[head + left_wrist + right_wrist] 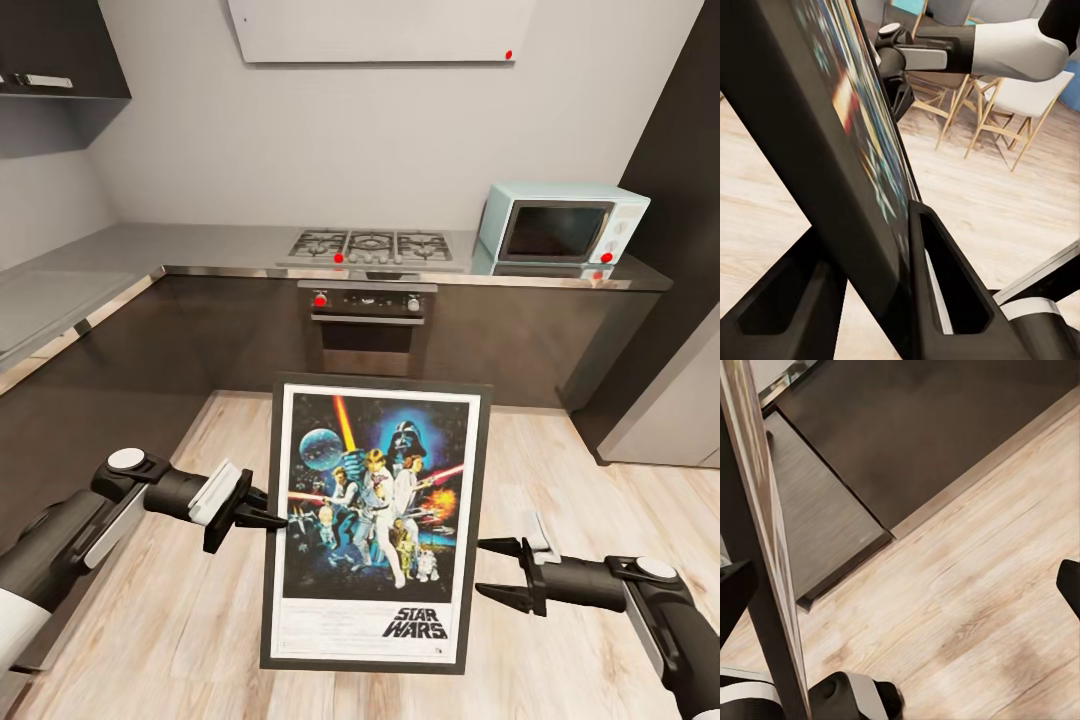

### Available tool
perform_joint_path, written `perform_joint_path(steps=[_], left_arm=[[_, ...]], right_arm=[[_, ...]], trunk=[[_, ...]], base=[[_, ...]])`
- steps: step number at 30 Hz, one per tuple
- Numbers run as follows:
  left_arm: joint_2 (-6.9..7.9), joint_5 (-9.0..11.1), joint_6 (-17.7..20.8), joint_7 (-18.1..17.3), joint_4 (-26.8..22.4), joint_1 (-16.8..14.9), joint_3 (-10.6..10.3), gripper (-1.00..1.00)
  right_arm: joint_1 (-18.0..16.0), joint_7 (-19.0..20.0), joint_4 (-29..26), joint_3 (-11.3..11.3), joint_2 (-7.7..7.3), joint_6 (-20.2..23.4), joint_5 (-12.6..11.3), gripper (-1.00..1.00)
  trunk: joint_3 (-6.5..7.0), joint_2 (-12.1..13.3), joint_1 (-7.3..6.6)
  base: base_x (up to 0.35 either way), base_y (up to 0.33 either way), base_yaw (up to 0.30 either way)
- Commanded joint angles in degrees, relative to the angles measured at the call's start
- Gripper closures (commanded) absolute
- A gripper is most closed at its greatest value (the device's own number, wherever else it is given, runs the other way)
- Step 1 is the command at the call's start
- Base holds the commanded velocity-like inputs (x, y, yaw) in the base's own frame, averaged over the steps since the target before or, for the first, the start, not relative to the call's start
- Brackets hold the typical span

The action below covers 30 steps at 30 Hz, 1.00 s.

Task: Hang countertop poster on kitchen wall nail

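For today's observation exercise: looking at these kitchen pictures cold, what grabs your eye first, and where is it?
The framed Star Wars poster dominates, held upright in mid-air over the wooden floor, its left edge clamped in the left tool. The right tool hangs open just off its right edge. Behind, a pale blue microwave sits on the grey countertop beside the gas hob.

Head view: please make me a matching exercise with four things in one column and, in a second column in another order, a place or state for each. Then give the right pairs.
Things:
1. poster
2. left gripper
3. right gripper
4. microwave

Places or states:
A. open, apart from the frame's right edge
B. on the countertop, right of the hob
C. held upright above the wooden floor
D. shut on the frame's left edge

Pairs: 1-C, 2-D, 3-A, 4-B
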Motion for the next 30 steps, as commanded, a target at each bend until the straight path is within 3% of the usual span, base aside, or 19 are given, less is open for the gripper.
perform_joint_path(steps=[1, 3, 8, 11, 30], left_arm=[[0.06, 0.27, 0.57, -0.08, 0.0, -0.07, -0.16, 1.0], [0.06, 0.27, 0.57, -0.08, -0.01, -0.07, -0.16, 1.0], [0.06, 0.27, 0.57, -0.08, -0.03, -0.07, -0.16, 1.0], [0.06, 0.27, 0.57, -0.08, -0.03, -0.07, -0.16, 1.0], [0.31, 0.27, 0.49, -0.11, 0.23, -0.07, 0.26, 1.0]], right_arm=[[-0.03, 0.21, -0.01, 0.02, 0.01, 0.59, -0.08, -1.0], [-0.03, 0.21, 0.0, 0.48, 0.11, 0.6, -0.08, -1.0], [-0.03, 0.21, 0.0, 5.43, 0.26, 0.63, -0.36, -1.0], [-0.03, 0.21, 0.0, 6.32, 0.31, 0.64, -0.41, -1.0], [-0.03, 0.24, 0.0, 6.66, 0.25, 0.62, -0.44, -1.0]], trunk=[[-0.05, -0.03, 0.0], [-0.05, -0.03, 0.0], [-0.05, -0.03, 0.0], [-0.05, -0.03, 0.0], [-0.05, -0.03, 0.0]], base=[[0.0, 0.0, 0.0], [0.0, 0.0, 0.0], [0.0, 0.0, 0.0], [0.0, 0.0, 0.0], [0.0, 0.0, 0.0]])
